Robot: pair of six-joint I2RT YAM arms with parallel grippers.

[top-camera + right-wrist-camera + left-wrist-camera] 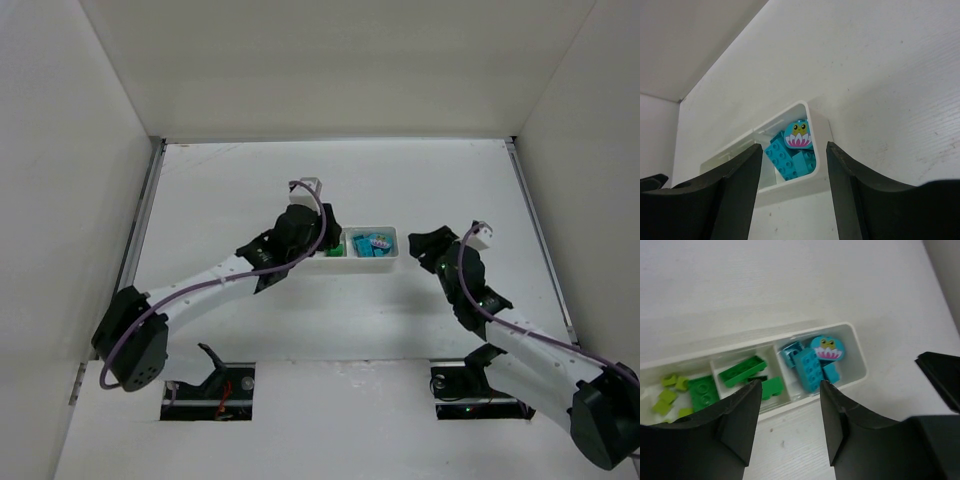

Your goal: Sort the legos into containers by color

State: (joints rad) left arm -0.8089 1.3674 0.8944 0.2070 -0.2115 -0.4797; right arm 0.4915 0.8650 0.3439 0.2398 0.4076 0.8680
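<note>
The white three-compartment tray (392,257) lies mid-table. In the left wrist view the tray (740,342) holds yellow-green cubes (669,390) and a green brick (703,391) in its left part, dark green bricks (742,371) in the middle, and cyan bricks (810,367) with a round lotus-face piece (827,347) on the right. My left gripper (790,405) is open and empty, just in front of the tray's near wall. My right gripper (794,200) is open and empty, a little off the tray's right end (820,130), facing the cyan bricks (790,160).
White walls enclose the table on three sides. My left arm (230,270) reaches in from the lower left and covers the tray's left part in the top view. My right gripper (940,375) shows at the right edge of the left wrist view.
</note>
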